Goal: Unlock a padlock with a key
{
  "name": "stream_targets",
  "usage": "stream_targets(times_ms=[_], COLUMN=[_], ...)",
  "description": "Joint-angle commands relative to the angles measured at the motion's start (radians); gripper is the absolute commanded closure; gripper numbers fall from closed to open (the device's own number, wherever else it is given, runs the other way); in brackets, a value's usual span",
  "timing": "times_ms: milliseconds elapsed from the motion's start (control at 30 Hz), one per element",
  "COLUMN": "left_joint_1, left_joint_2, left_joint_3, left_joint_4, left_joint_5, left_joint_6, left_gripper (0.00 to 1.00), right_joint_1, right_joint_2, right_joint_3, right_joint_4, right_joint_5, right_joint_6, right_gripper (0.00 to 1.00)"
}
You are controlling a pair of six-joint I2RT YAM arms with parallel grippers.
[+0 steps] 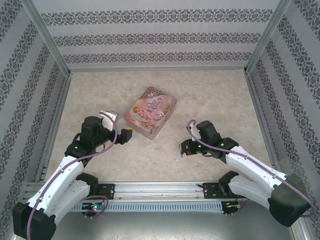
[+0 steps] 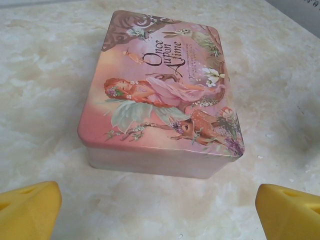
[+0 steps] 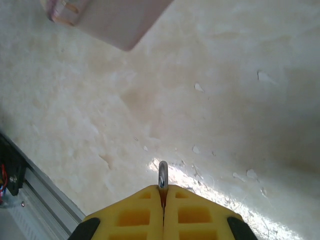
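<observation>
Over the marbled desk [image 1: 100, 95] the left claw [image 2: 159, 212] gaped empty, the right claw [image 3: 163, 192] pinched shut on a silver sliver [image 3: 162, 174] — key or shackle, unclear — unlocking seemingly not yet done.

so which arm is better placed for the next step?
Right. The right gripper is shut on a thin silver piece, key or shackle I can't tell. The left gripper is open, empty, facing the pink tin.
</observation>
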Motion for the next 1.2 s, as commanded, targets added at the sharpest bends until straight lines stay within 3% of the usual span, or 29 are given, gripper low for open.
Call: stream_targets(times_ms=[0,1167], left_joint_1=[0.014,0.012], left_joint_2=[0.013,0.056], left_joint_3=[0.0,0.014], left_joint_4=[0.028,0.003], left_joint_5=[0.006,-0.01], left_joint_6=[0.069,0.074], left_gripper=[0.01,0.01], right_joint_1=[0.014,0.027], right_joint_2=[0.021,0.262], right_joint_3=[-0.027,-0.081], right_joint_4=[0.01,0.19], right_joint_5=[-0.001,-0.042], right_joint_6=[0.018,0.087], right_gripper=[1.0,1.0])
